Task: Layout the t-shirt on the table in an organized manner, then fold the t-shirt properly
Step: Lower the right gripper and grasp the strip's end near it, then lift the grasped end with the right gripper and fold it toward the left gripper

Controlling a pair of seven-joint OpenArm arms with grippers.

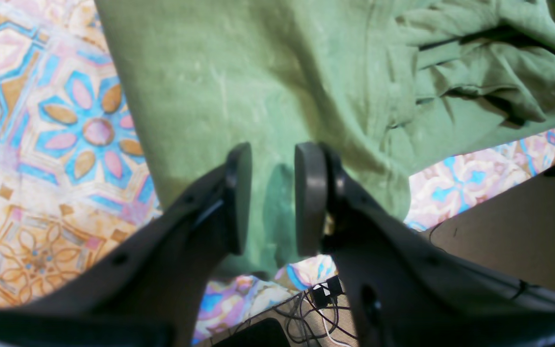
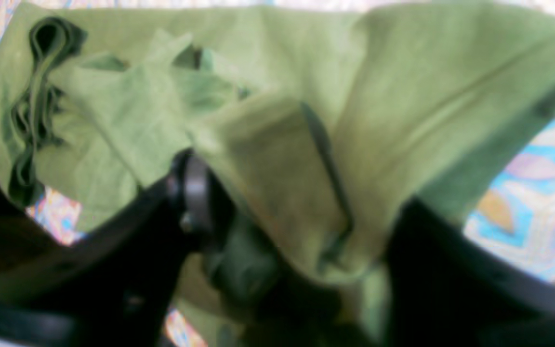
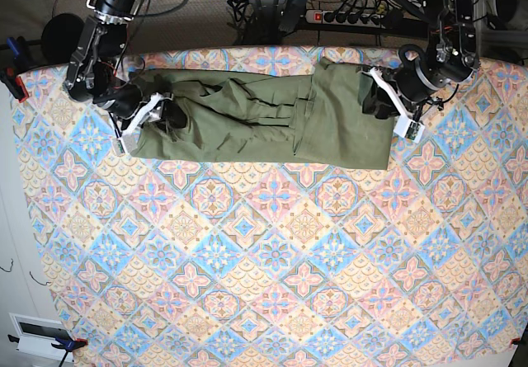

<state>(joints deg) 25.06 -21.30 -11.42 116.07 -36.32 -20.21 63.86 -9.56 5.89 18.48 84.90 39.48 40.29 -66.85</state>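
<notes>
The olive-green t-shirt [image 3: 256,115] lies stretched sideways along the far part of the table [image 3: 264,260]. It is fairly flat at the right end and rumpled toward the left. My left gripper [image 3: 381,101] rests over the shirt's right end. In the left wrist view its pads [image 1: 236,197] stand partly apart, astride a low ridge of the shirt [image 1: 239,86], so the left gripper [image 1: 273,197] is open. My right gripper [image 3: 153,111] is at the left end. There its fingers [image 2: 195,193] stand wide apart, with a raised fold of the shirt [image 2: 282,159] draped between them.
The table's far edge runs just behind the shirt, with a power strip and cables [image 3: 346,16] beyond it. The left wrist view shows floor and loose cables [image 1: 316,299] past that edge. A clamp [image 3: 15,82] grips the table's left corner.
</notes>
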